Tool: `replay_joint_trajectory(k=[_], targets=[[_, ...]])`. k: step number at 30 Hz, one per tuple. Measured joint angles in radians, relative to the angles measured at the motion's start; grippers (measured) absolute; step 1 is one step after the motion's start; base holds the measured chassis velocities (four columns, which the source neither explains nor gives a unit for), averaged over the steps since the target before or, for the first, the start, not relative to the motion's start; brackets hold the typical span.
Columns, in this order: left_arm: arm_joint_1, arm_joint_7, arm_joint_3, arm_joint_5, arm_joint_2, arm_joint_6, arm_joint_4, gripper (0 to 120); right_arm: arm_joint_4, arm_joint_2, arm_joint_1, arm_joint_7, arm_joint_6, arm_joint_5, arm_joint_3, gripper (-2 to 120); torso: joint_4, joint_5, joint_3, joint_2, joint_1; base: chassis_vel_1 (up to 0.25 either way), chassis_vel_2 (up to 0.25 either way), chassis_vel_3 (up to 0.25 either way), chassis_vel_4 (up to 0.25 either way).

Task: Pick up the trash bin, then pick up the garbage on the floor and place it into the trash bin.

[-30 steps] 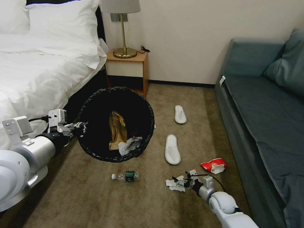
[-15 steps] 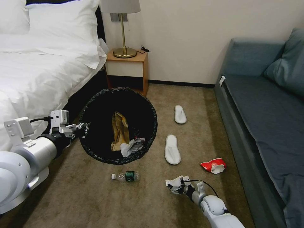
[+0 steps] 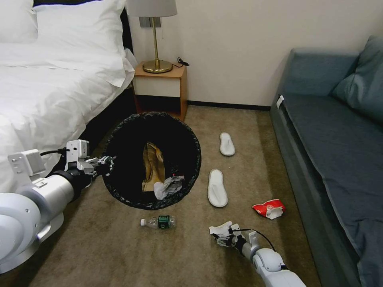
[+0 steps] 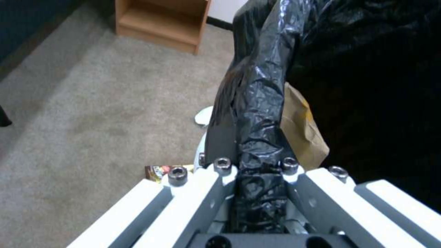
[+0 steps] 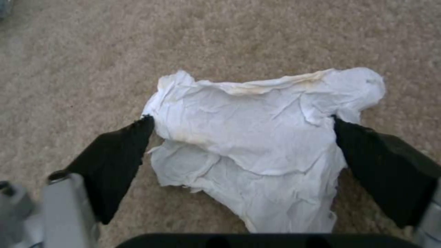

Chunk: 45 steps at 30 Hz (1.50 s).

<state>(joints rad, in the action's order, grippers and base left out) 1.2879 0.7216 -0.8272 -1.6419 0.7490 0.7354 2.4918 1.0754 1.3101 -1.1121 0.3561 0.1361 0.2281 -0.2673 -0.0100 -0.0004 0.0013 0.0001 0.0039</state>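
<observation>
From where the head camera looks, the left gripper [image 3: 104, 164] is clamped on the rim of the trash bin [image 3: 119, 190] and holds it tipped off the carpet, mouth facing us, just in front of the wooden nightstand [image 3: 160, 90]. Inside the bin lie one brown paper bag [image 3: 153, 166] and one crumpled grey-white wad [image 3: 168, 186], so I'd say the bin pickup is done and the collecting is partly done. Left on the floor I count one clear bottle [image 3: 158, 222] just below the bin, two white slippers [image 3: 217, 188] to its right, one red wrapper [image 3: 269, 208] further right, toward the sofa, and one white tissue [image 3: 220, 230]. The right gripper [image 3: 224, 238] sits low over that tissue, below and right of the bin.

In the left wrist view, the fingers [image 4: 209, 186] are pinched narrow on the black bag folded over the bin's rim [image 4: 257, 113], with the paper bag [image 4: 301, 131] showing inside.

In the right wrist view, the two dark fingertips [image 5: 120, 155] stand wide apart on either side of the tissue [image 5: 257, 144], which lies flat on the carpet, not yet gripped.
</observation>
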Motion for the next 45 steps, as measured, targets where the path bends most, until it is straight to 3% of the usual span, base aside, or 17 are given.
replay_joint_trajectory(k=[8, 10, 17, 19, 27, 30, 40, 45], targets=[[0.002, 0.000, -0.004, 0.000, -0.002, 0.000, -0.001, 3, 0.011, 0.002, -0.009, -0.014, -0.001, -0.007, -0.003, 73, -0.0001, 0.0003, 0.000, 0.000, 0.000, 0.000, 0.000, 0.000, 0.000], [0.000, 0.002, 0.001, 0.002, 0.001, 0.000, -0.004, 3, 0.009, 0.002, -0.010, -0.021, -0.003, -0.007, -0.006, 61, -0.0003, -0.0002, 0.000, 0.000, 0.000, 0.000, 0.000, 0.000, 0.000], [-0.005, -0.001, 0.006, 0.005, -0.001, 0.000, -0.007, 3, 0.015, -0.002, -0.015, -0.028, -0.006, -0.003, -0.006, 39, 0.0003, 0.0005, 0.000, 0.000, 0.000, 0.000, 0.000, 0.000, 0.000], [-0.011, -0.005, 0.007, 0.005, -0.005, 0.000, -0.012, 3, 0.016, -0.002, -0.015, -0.033, -0.006, -0.002, -0.003, 25, 0.0005, 0.0006, 0.000, 0.000, 0.000, 0.000, 0.000, 0.000, 0.000], [-0.007, -0.007, 0.006, 0.006, -0.007, 0.000, -0.011, 3, 0.054, -0.005, -0.026, -0.045, -0.007, -0.002, -0.005, 0, 0.0004, 0.0012, 0.000, 0.000, 0.000, 0.000, 0.000, 0.000, 0.000], [-0.007, -0.006, 0.006, 0.006, -0.007, 0.000, -0.010, 3, 0.072, -0.009, -0.031, -0.049, -0.007, -0.002, -0.009, 0, 0.0004, 0.0009, 0.000, 0.000, 0.000, 0.000, 0.000, 0.000, 0.000], [-0.008, -0.006, 0.010, 0.008, -0.007, 0.000, -0.020, 3, 0.309, -0.080, -0.072, -0.074, 0.028, 0.049, -0.061, 0, 0.0002, 0.0009, 0.000, 0.000, 0.000, 0.000, 0.000, 0.000, 0.000], [-0.008, -0.009, 0.017, 0.011, -0.009, 0.000, -0.029, 3, 0.497, -0.152, -0.084, -0.092, 0.082, 0.169, -0.100, 0, 0.0001, 0.0007, 0.000, 0.000, 0.000, 0.000, 0.000, 0.000, 0.000]])
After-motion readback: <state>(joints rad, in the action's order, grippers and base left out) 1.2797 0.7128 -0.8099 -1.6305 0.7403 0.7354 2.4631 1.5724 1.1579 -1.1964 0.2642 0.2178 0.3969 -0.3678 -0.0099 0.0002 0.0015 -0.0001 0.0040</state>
